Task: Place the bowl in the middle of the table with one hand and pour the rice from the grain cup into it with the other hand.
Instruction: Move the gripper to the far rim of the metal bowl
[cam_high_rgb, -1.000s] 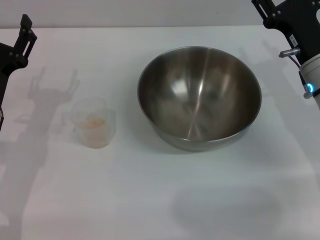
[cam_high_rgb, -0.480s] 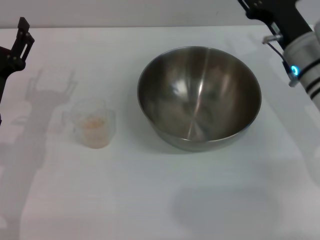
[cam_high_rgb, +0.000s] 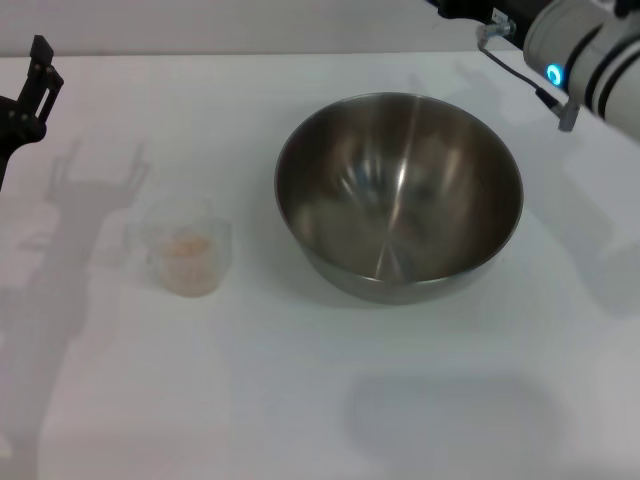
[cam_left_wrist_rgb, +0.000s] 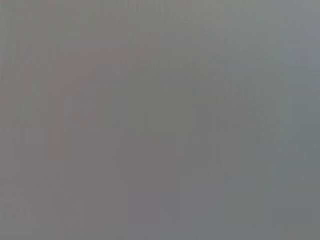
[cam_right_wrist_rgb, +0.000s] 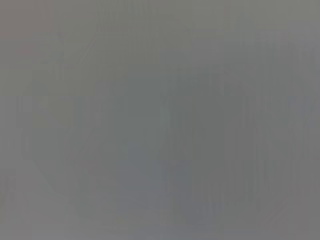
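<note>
The steel bowl (cam_high_rgb: 398, 195) stands upright and empty on the white table (cam_high_rgb: 320, 400), a little right of the middle. The clear grain cup (cam_high_rgb: 187, 246) stands upright to its left, with a small heap of rice (cam_high_rgb: 186, 246) in its bottom. My left gripper (cam_high_rgb: 30, 90) is at the far left edge, above and left of the cup, apart from it. My right arm (cam_high_rgb: 590, 50) with its blue ring light reaches across the top right corner, behind the bowl. Its gripper (cam_high_rgb: 465, 8) is cut off by the top edge. Both wrist views show only flat grey.
Shadows of the arms fall on the table left of the cup and right of the bowl. The table's far edge (cam_high_rgb: 250, 54) runs along the top, just behind the bowl.
My right arm has swung up and to the left along the far edge, carrying its gripper mostly out of the top of the view. My left gripper has edged slightly outward. Bowl and cup have not moved.
</note>
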